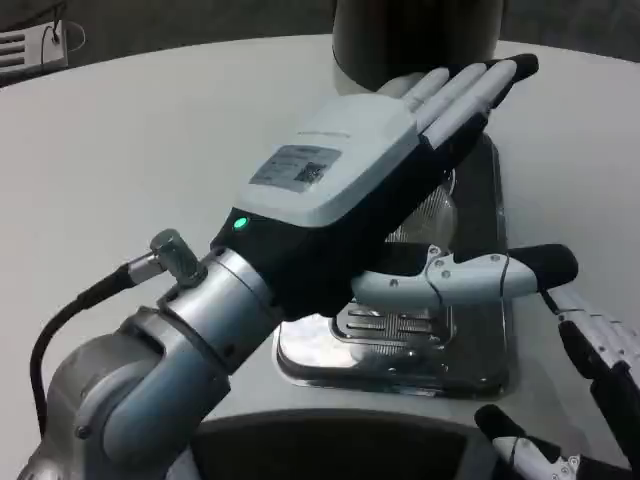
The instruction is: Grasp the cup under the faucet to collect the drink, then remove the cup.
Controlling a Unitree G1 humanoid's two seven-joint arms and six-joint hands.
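Observation:
My left hand (370,170) reaches across the middle of the picture, its fingers (470,85) stretched straight toward the dark drink dispenser (415,40) at the back. Its thumb (470,275) sticks out to the right. Between thumb and fingers a clear ribbed cup (432,212) shows partly under the palm, standing on the shiny metal drip tray (480,350). The fingers are not closed on the cup; most of it is hidden by the hand. My right hand (595,360) sits at the lower right edge, fingers apart and holding nothing.
The white round table (130,150) spreads to the left and behind. A black cable (75,310) runs from the left wrist. A dark edge (330,445) lies along the bottom of the picture.

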